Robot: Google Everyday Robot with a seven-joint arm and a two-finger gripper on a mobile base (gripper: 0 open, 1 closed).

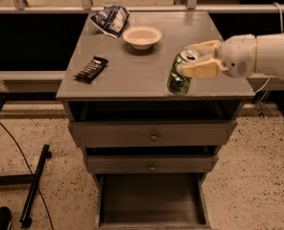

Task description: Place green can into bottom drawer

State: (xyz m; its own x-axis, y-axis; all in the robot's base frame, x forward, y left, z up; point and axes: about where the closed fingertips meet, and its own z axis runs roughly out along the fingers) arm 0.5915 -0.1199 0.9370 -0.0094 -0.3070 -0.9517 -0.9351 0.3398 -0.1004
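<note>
The green can (178, 79) stands near the front right edge of the grey cabinet top (132, 66), leaning slightly with its silver top toward the right. My gripper (198, 59) reaches in from the right. Its cream fingers (202, 69) are closed on the can's upper part, one behind the rim and one in front. The bottom drawer (151, 198) is pulled open below, a wide grey tray with nothing in it.
A white bowl (142, 36) and a crumpled chip bag (110, 19) sit at the back of the top. A dark snack bar (91, 68) lies at the left. Two knobbed upper drawers (153, 137) are shut. A black stand and cable (34, 188) lie on the floor at left.
</note>
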